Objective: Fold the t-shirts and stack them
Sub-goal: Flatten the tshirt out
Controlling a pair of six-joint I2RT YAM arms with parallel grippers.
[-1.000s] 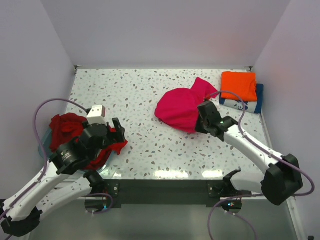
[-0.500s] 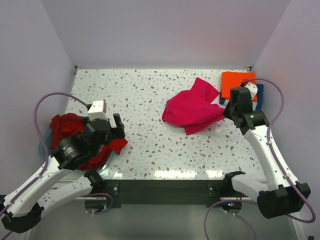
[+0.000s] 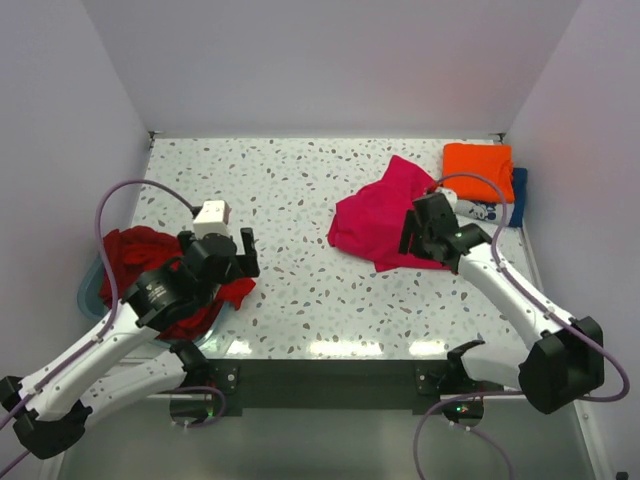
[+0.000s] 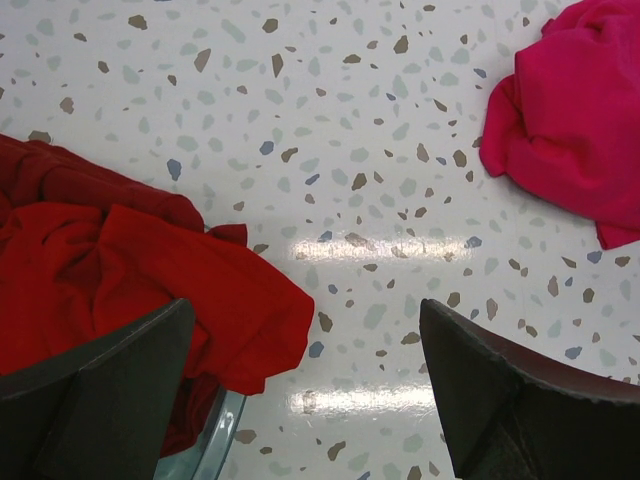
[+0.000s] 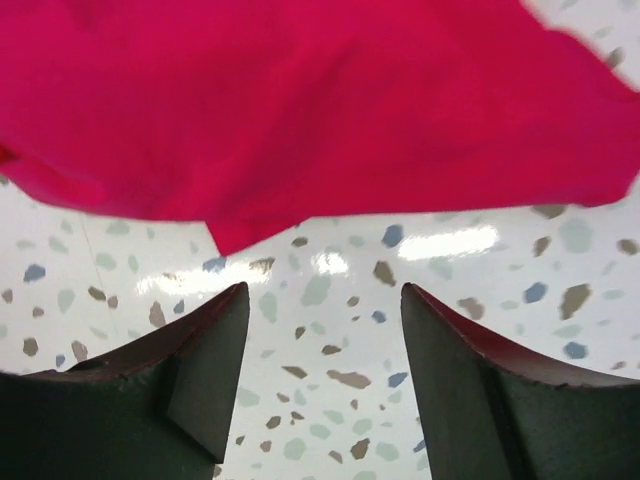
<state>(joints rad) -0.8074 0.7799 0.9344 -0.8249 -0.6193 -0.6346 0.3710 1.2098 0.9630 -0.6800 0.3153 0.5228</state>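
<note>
On my left, the heap of dark red cloth t-shirts [image 3: 135, 255] lies half in the pale blue plastic tub [image 3: 88, 290] and spills over its rim onto the speckled white tabletop [image 3: 260, 190]. The left gripper [image 3: 243, 250] hangs high above the heap's right edge, jaws spread wide with nothing between them.

Right of the middle, the crumpled magenta-pink t-shirt [image 3: 375, 215] lies unfolded on the tabletop. The right gripper [image 3: 412, 238] sits at its near right edge, jaws parted and empty. My wrist view shows bare tabletop between them and the pink hem just beyond the tips.

In the far right corner, a folded orange t-shirt [image 3: 478, 168] rests on a navy blue t-shirt with white print [image 3: 518, 185]. That is the stack so far.

I judge the pink shirt light and limp. It will sag and bunch when lifted and slide easily on the glossy top. I would pinch it low, at a hem corner or shoulder seam, not in the loose middle.
</note>
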